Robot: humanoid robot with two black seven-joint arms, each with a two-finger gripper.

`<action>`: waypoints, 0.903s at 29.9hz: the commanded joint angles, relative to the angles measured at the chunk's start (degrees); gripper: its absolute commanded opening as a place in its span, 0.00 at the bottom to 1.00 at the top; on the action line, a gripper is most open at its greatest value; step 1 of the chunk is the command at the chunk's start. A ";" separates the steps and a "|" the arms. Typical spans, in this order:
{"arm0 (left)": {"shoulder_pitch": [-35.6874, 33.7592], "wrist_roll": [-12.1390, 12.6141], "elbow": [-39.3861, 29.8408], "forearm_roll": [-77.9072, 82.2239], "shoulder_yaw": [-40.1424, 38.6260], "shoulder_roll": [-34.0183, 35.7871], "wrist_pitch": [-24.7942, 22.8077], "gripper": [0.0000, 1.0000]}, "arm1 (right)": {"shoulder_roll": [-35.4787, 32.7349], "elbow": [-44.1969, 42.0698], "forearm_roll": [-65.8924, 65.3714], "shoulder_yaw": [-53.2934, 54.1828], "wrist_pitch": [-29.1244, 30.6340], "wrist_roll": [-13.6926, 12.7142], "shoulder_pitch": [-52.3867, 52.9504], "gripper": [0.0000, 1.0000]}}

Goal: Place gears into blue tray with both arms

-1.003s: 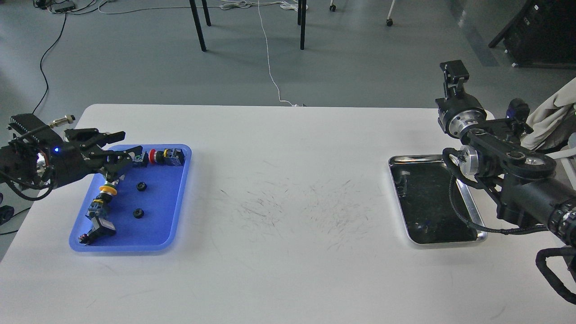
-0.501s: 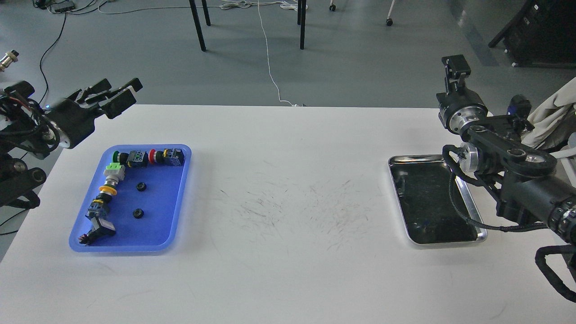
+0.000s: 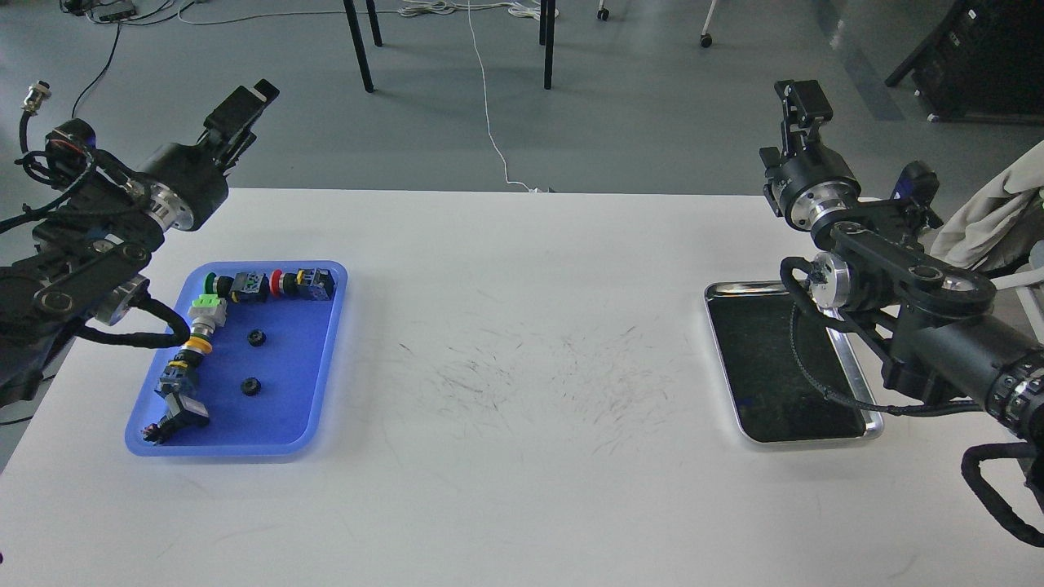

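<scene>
Two small black gears lie flat in the middle of the blue tray at the left of the table. My left gripper is raised well above and behind the tray, past the table's far edge, pointing up and away. Its fingers look close together and hold nothing that I can see. My right gripper is also raised, above the table's far right edge and behind the silver tray. It is small and dark, so its fingers cannot be told apart.
Colourful push-button switches line the blue tray's far and left sides. A shiny silver tray with a dark inside sits at the right, partly under my right arm. Scuff marks cover the white table's middle. Chair legs and cables are on the floor beyond.
My left gripper has lifted from just over the blue tray's far left corner and swung up and back. My right gripper has moved slightly up and left. The gears have stayed put.
</scene>
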 commanded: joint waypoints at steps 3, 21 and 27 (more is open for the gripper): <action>0.52 0.05 0.69 -14.33 -2.40 -2.23 -3.70 0.99 | 0.13 0.60 2.33 4.86 1.69 -2.87 -0.56 0.99; 5.00 11.92 1.04 -34.39 -17.08 -7.76 -10.39 0.99 | 0.31 0.43 14.73 13.93 7.23 -5.60 -1.18 0.99; 5.88 11.92 1.04 -34.92 -21.65 -8.12 -10.74 0.99 | 0.22 0.51 14.56 13.31 7.05 -5.07 -1.18 0.99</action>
